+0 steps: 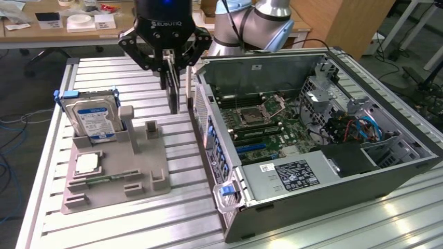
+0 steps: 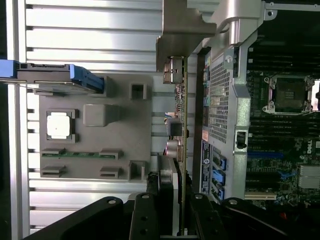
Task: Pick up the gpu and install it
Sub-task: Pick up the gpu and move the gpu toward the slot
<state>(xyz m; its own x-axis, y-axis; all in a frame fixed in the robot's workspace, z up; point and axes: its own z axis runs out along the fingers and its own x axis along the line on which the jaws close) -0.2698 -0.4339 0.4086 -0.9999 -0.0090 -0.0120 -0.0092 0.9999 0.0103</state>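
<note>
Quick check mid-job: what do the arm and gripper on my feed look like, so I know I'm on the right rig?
The gripper is black, with a rounded body marked ROBOTIQ in white lettering and jointed linkage fingers studded with bolts. The arm behind it is built from silvery-grey tubular segments with a light blue joint cover.

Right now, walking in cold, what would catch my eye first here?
The black pincer, above the ribbed metal table, grips a thin dark expansion card with a silvery bracket, which hangs edge-on. To the exterior view's right lies an open grey computer case. To its left, a blue-labelled silver hard drive stands in a grey holder.
</note>
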